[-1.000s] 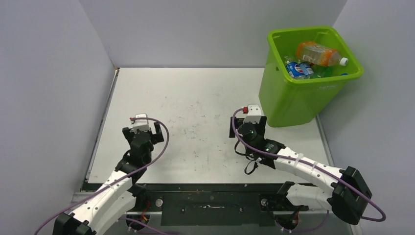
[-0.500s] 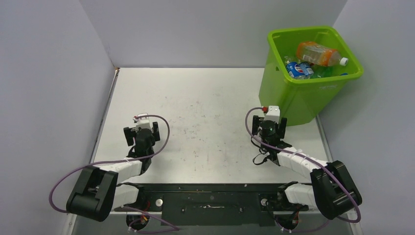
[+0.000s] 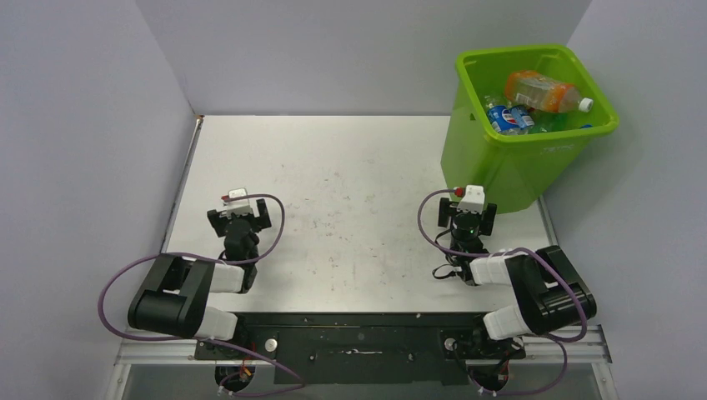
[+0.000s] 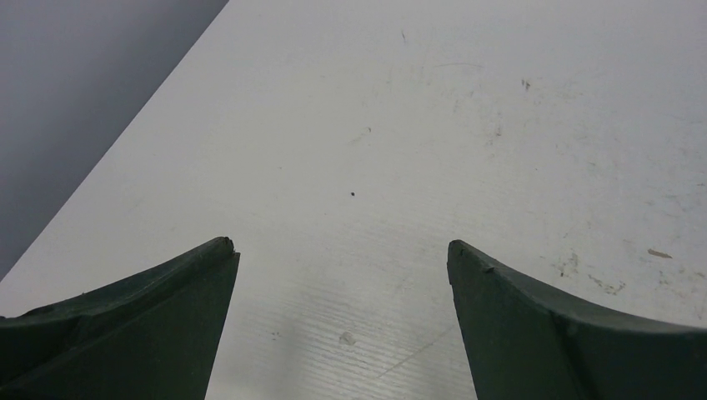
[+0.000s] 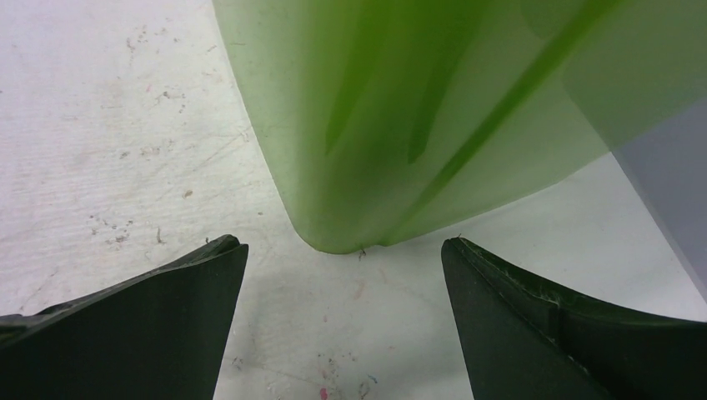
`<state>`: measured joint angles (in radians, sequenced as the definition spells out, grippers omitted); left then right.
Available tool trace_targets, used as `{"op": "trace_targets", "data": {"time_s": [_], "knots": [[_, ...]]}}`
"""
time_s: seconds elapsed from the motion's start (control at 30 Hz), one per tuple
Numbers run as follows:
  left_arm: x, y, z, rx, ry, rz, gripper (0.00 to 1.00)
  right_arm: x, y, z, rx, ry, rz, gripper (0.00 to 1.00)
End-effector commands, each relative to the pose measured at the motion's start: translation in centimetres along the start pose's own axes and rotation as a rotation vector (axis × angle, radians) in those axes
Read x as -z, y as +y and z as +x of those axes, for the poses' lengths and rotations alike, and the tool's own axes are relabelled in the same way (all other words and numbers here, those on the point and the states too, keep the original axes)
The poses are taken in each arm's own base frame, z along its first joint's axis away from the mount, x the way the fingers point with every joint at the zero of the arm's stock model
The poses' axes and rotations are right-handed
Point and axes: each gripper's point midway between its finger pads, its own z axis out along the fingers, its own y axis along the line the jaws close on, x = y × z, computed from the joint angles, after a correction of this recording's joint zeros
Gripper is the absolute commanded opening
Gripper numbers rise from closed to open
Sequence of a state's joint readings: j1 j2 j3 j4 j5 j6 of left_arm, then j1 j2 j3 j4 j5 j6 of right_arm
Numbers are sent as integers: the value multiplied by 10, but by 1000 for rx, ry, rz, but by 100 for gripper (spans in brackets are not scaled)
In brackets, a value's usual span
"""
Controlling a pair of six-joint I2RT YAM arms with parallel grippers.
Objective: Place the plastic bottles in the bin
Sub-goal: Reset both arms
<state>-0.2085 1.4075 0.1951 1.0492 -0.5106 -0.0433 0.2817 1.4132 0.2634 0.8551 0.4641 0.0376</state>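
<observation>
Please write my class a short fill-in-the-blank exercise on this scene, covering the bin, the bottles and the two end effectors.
1. The bin stands at the far ____ corner of the table.
2. All the plastic bottles in view lie ____ the bin.
3. The left end effector and the right end effector are both ____ and hold nothing.

Missing words: right; inside; open.

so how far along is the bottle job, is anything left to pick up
Done: an orange-tinted plastic bottle and a blue-labelled bottle lie with others in the large lime-green plastic bin. In hand: nothing; the left gripper and right gripper are both open and empty. Left: no bottle shows on the white table in any view, so the job looks finished.
</observation>
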Motion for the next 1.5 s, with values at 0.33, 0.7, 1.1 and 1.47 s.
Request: {"op": "trace_targets", "data": {"time_s": [0.33, 0.7, 1.1, 1.47], "knots": [[-17, 4, -18, 95, -74, -11, 96, -19, -27, -30, -116, -130, 95, 90], [-18, 5, -17, 95, -67, -9, 96, -26, -30, -8, -143, -122, 90, 90], [-18, 5, -18, 93, -70, -9, 96, -27, -34, -8, -152, -125, 99, 90], [-19, 4, -17, 96, -63, -4, 96, -27, -33, -8, -152, -126, 97, 90]]}}
